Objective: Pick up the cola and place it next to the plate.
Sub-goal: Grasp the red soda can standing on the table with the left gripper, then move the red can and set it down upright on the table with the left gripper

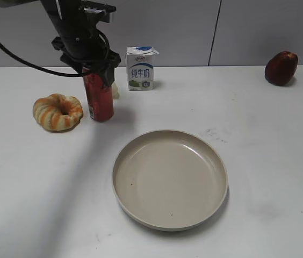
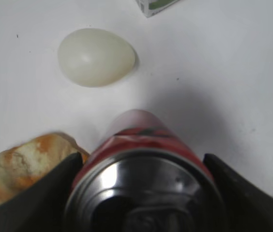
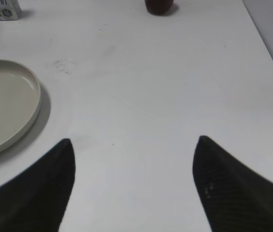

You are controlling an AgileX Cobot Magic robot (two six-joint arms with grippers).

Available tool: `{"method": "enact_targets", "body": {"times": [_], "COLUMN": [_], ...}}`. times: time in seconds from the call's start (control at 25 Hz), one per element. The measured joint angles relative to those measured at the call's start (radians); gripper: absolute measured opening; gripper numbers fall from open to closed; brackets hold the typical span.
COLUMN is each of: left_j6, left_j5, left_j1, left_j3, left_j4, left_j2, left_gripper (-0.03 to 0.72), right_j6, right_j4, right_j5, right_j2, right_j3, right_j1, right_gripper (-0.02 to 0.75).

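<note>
A white surface fills the exterior frame, bearing one of each item. Largest is the plate, lower centre, holding nothing but a few dark specks. At upper left the black left arm comes down over the cola, which stands upright on the surface, well apart from the plate. The left pincer is closed on the can's top; the left wrist view shows its black fingers pressed against both sides of the silver lid. Just left of the can lies a striped bread ring. One milk carton stands behind it to the right, one dark red apple at upper right. A pale egg lies behind the can. The right pincer hangs wide open, gripping nothing.
</note>
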Motion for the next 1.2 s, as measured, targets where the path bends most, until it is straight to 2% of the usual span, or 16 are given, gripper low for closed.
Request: {"method": "enact_targets", "body": {"times": [0.12, 0.44, 0.8, 0.96, 1.2], "left_j6": [0.000, -0.009, -0.183, -0.211, -0.252], "left_j5": [-0.017, 0.029, 0.078, 0.076, -0.045], "left_j1": [0.000, 0.000, 0.000, -0.003, -0.036], "left_j3": [0.000, 0.000, 0.034, 0.155, 0.465], "left_j4": [0.000, 0.003, 0.114, 0.116, 0.117], "left_j2": [0.002, -0.028, -0.249, -0.405, -0.648], "left_gripper": [0.500, 0.501, 0.501, 0.501, 0.501], "right_j6": [0.000, 0.000, 0.000, 0.000, 0.000], "right_j4": [0.000, 0.000, 0.000, 0.000, 0.000], "right_j5": [0.000, 0.000, 0.000, 0.000, 0.000], "right_j2": [0.000, 0.000, 0.000, 0.000, 0.000], "right_j3": [0.000, 0.000, 0.000, 0.000, 0.000], "right_j1": [0.000, 0.000, 0.000, 0.000, 0.000], "right_gripper": [0.571, 0.571, 0.571, 0.571, 0.571]}}
